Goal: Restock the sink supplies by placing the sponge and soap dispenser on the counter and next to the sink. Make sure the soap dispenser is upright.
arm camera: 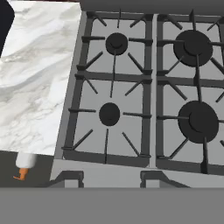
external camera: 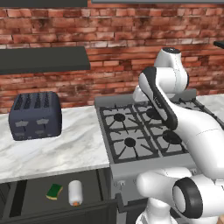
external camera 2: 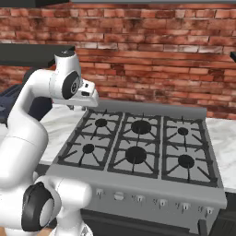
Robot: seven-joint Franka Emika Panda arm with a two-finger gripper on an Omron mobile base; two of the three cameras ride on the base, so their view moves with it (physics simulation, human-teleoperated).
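soap dispenser (external camera: 75, 193) lies on its side beside the sponge (external camera: 54, 191) in the open drawer (external camera: 26, 202) under the counter (external camera: 65, 148); claw open, empty.

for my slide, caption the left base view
Sponge and tipped soap dispenser in open drawer below counter.

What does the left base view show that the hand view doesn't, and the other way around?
Left base view alone: the toaster, the brick wall, and the sponge lying in the open drawer. Hand view alone: a close look down at the stove's front edge. Both share the stove, the counter, and the soap dispenser lying on its side in the drawer.
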